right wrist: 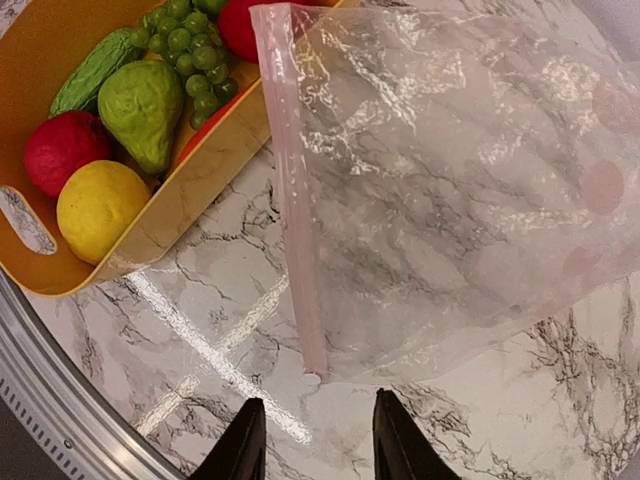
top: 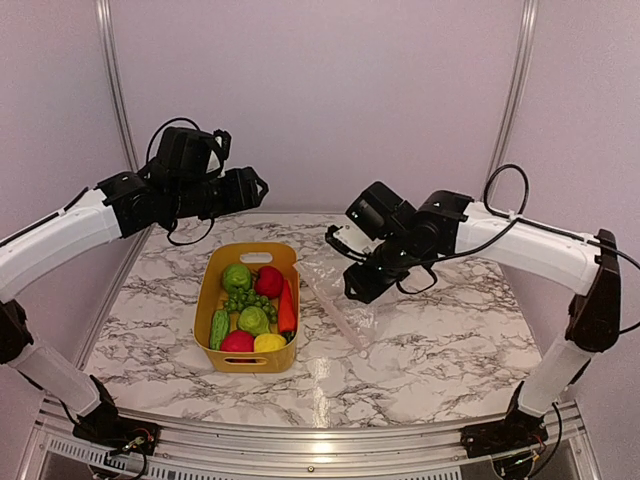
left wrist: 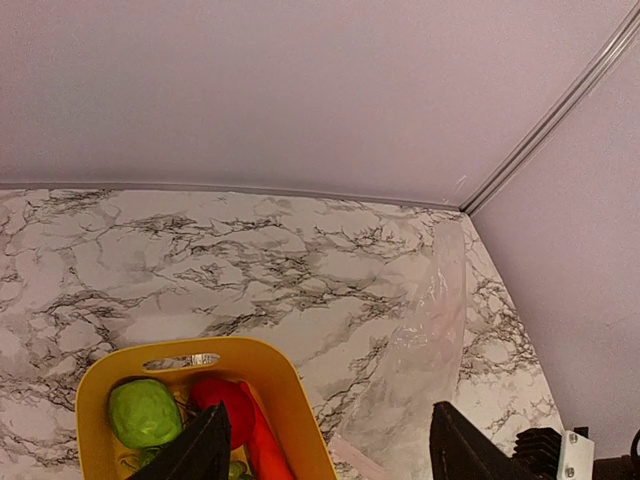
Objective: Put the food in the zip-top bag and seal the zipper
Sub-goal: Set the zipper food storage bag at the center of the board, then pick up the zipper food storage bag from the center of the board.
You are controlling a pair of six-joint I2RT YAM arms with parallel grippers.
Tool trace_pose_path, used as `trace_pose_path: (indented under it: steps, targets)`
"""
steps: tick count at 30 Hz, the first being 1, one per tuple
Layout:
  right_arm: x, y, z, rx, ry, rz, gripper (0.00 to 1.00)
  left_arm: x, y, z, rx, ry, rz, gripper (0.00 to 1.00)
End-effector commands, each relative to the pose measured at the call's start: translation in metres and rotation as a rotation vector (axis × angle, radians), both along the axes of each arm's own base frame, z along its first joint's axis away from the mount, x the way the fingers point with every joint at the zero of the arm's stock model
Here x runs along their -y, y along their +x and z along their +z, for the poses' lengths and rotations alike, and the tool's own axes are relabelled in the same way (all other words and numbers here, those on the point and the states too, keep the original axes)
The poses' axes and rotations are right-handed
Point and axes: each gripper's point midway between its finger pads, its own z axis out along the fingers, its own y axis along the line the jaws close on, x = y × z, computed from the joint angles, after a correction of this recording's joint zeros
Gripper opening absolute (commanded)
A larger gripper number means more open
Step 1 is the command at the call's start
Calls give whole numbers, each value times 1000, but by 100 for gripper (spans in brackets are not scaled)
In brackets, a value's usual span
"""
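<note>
Yellow tub [top: 207,295] holds the food [top: 253,320]; zip-top bag [top: 345,300] lies flat beside it. Zipper [right wrist: 292,220] reads clearly only from the right wrist. Left gripper [left wrist: 325,455] wide, right gripper [right wrist: 318,445] narrower, neither gripping.

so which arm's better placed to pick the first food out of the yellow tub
Left. The left gripper hangs over the yellow tub at its far end, jaws open and empty, the green pepper and a red apple just below. The right gripper is over the zip-top bag instead.
</note>
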Motion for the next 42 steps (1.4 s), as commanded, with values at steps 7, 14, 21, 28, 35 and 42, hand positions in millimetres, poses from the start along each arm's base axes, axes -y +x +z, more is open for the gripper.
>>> trace_pose_path:
  steps: [7, 14, 21, 28, 35, 42]
  targets:
    - [22, -7, -10, 106, -1, -111, 35, -11, -9, -21, -55, 6, 17, 69]
    - [12, 6, -41, 188, -113, -47, 32, -21, -15, -13, -35, 30, 29, 70]
    - [-1, 18, -60, 237, -120, -6, 34, -35, -22, -7, -20, 40, 58, 70]
    - [-17, 18, -70, 223, -100, 58, 39, -45, -27, -10, -27, 33, 90, 70]
    - [-21, 28, -87, 238, -152, 54, 43, -54, -32, -11, -31, 46, 111, 70]
    - [-13, 48, -91, 312, -241, -23, 35, -58, -33, -12, -29, 58, 119, 70]
